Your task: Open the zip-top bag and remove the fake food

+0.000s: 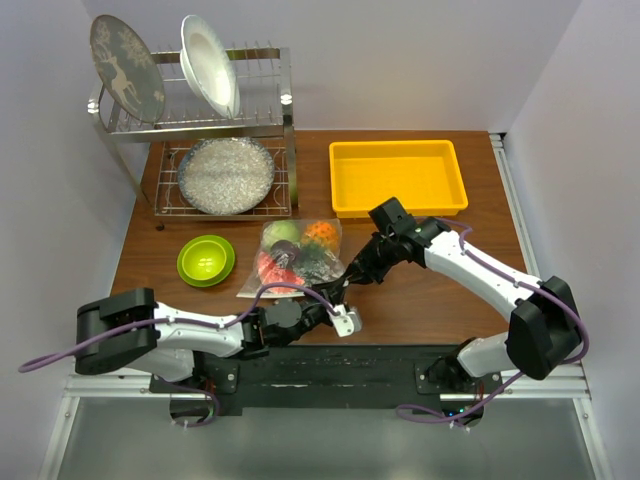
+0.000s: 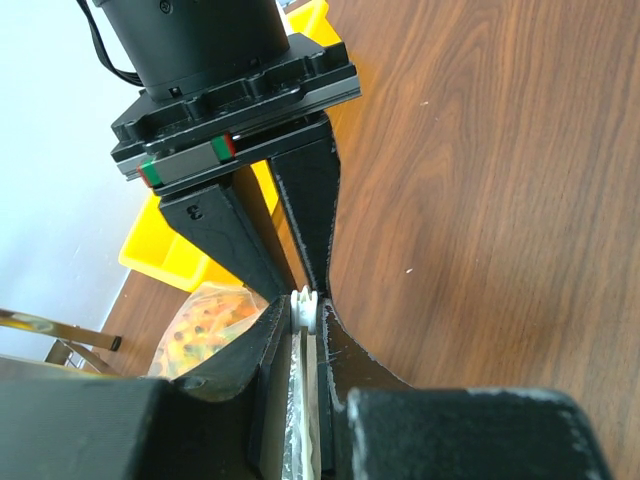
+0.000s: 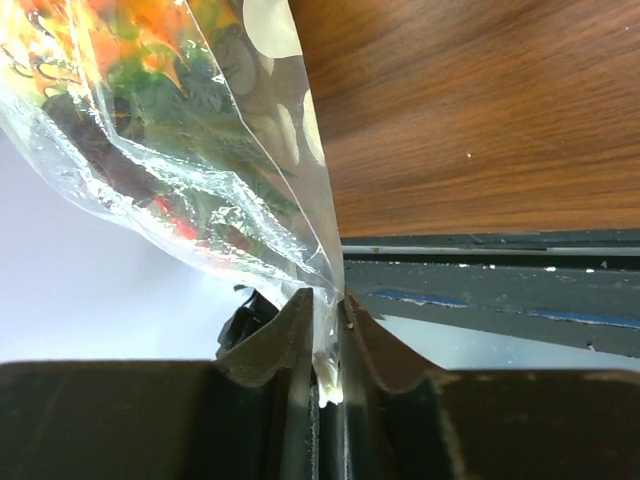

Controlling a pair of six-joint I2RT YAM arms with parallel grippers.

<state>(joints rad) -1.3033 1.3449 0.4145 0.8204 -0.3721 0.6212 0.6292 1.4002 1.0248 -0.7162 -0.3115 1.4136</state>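
fake food blurred, zip-top bag cut off

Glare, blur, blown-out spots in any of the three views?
Top external: even light, sharp throughout, bag mildly shiny. Left wrist: table grain crisp, own fingers near the lens dark and soft, wall washed out white. Right wrist: bag film throws bright glints that muddy the toy fruit inside; area beyond the table edge is overexposed.
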